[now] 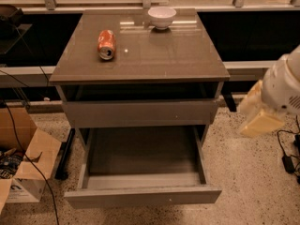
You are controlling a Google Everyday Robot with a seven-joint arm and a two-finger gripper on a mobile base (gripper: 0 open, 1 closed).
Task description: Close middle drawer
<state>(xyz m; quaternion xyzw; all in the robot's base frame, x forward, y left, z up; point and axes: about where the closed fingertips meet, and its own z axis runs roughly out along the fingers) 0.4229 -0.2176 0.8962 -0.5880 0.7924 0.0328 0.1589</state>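
The middle drawer point(143, 196) is pulled far out of the grey-brown cabinet point(136, 55). Its flat front panel sits low at the front, and its plain grey inner box is empty. Above it is the taller grey drawer front point(140, 112), which stands slightly out under the cabinet top. My gripper point(257, 116) is the pale yellowish end of the white arm point(286, 86). It hangs at the right of the cabinet at about the upper drawer's height, and it touches neither the cabinet nor either drawer.
A red soda can point(106, 44) lies on its side on the cabinet top, and a white bowl point(161, 17) stands at its back edge. An open cardboard box point(26, 168) and cables lie on the speckled floor at left. More cables point(286, 158) lie at right.
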